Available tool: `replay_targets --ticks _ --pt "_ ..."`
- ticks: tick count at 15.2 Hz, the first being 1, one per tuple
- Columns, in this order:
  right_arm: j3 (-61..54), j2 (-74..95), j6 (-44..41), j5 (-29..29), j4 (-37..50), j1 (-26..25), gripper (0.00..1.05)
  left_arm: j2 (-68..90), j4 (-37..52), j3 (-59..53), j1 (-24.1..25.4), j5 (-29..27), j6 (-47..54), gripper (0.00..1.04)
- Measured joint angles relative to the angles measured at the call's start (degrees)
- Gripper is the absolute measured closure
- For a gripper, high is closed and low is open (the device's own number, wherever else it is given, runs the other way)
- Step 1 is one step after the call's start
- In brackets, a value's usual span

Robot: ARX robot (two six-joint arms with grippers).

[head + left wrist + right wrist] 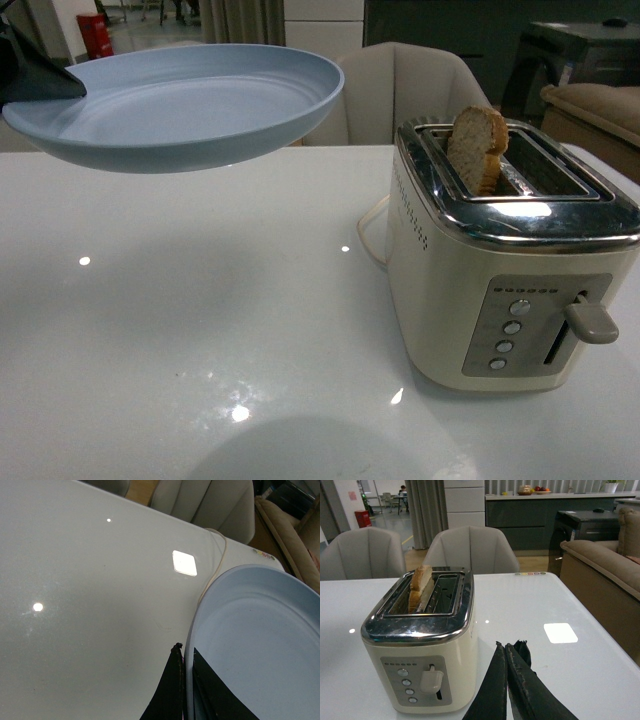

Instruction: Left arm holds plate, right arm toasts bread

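Left hand (185,682) clenches on the near rim of the plate (190,105), one finger under the rim and one inside it. The plate hangs in the air over the desk (200,330), clear of everything. It's round, shallow and pale blue w/ a raised rim, nothing on it, and tilts slightly in the front view.

Writing: you get a row of tiny marks above the toaster's (450,300) four round buttons (508,336), too small to read. A strip of coloured dots (530,573) sits at the desk's far edge, also unreadable.

The bread (476,148) stands on edge in the toaster slot nearer the plate. It's light tan w/ a brown crust, rounded end up, roughly its top half above the chrome top. The second slot looks empty. The lever (592,322) sits near the top of its track.

Right hand (509,649) hovers low over the desk beside the toaster's control side. Its fingers are pressed together on nothing, and it touches neither toaster nor bread.

Room: wide bare glossy white desk in front of and left of the toaster. A cord (372,235) loops off the toaster's left side. Pale chairs (470,547) line the far edge.
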Motion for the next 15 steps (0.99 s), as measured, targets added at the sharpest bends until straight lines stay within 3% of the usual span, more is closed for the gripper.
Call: replay_targets --ticks 15 --pt "-3.9 -7.8 0.0 0.0 -3.7 0.0 1.03 0.0 0.0 0.0 0.0 0.0 0.0 1.02"
